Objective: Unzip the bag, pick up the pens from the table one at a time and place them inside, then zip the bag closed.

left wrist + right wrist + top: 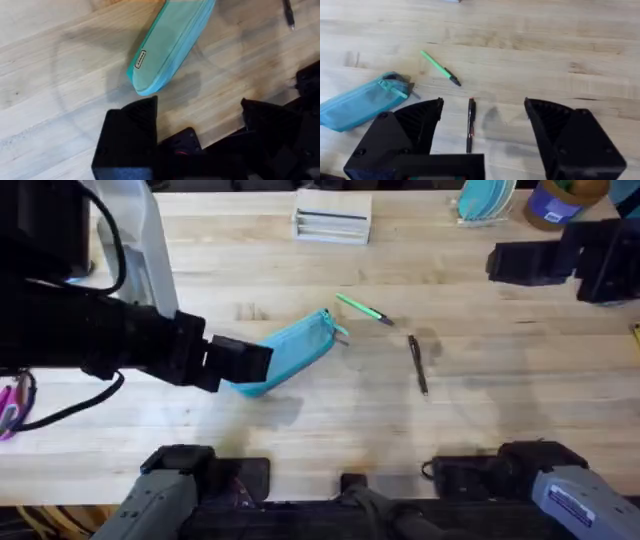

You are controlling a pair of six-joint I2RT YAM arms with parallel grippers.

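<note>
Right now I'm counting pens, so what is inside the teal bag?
The bag looks zipped shut, so its inside is hidden. The green pen and black pen lie outside on the table.

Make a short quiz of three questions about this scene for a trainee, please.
1. True or false: both pens lie on the table, outside the bag.
2. Which pen lies nearer the bag's zipper pull? A) green pen B) black pen
3. Fill in: the right gripper is ____, hanging over the right side of the table.

Key: 1 true; 2 A; 3 open. The left gripper, also open, is at the bag's other end.
</note>
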